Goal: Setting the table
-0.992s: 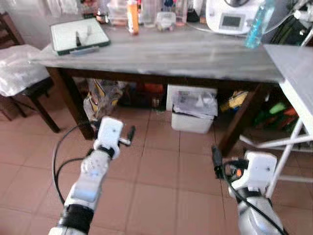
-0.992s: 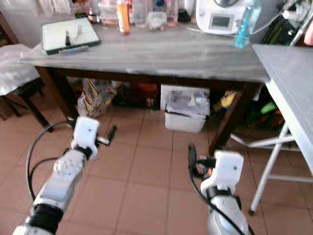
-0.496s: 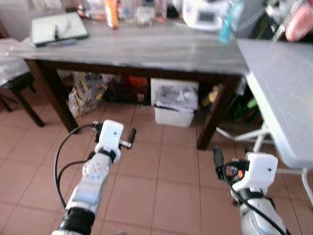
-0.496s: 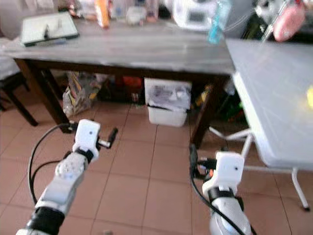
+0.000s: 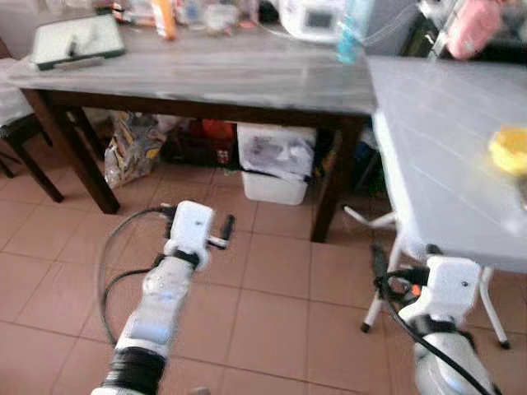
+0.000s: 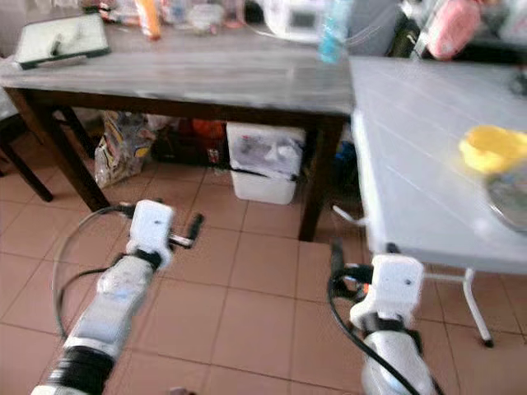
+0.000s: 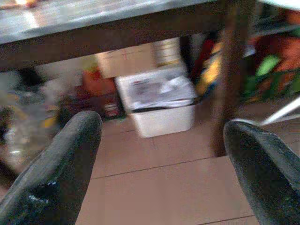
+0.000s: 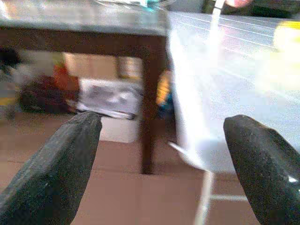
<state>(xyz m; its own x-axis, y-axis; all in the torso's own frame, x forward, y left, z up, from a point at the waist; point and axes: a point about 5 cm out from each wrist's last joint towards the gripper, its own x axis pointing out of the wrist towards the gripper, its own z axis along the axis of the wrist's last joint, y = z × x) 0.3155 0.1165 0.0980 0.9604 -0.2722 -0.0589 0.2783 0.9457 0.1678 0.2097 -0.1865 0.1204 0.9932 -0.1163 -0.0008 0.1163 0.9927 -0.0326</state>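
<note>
Both arms are held at about table height over the tiled floor, in front of two tables. The left gripper has its two black fingers spread wide apart and it holds nothing; between them the wrist view shows a white bin under the dark wooden table. The right gripper is also released, with its fingers far apart and nothing between them. It points toward the leg of the wooden table and the near edge of the white folding table.

The wooden table stands far and to the left. On its far left corner lies a green-rimmed tray with a few small items that are too blurred to name. Along the far edge there are an orange bottle, some clear containers, a white kitchen appliance and a blue-green bottle. Under this table there are the white bin, bags and other clutter.

The white folding table is on the right, well apart from both grippers and at about their height. A yellow bowl sits on it toward the right side, and just beside it, nearer, is part of a grey round dish. A pink object is at the far end of this table, blurred.
</note>
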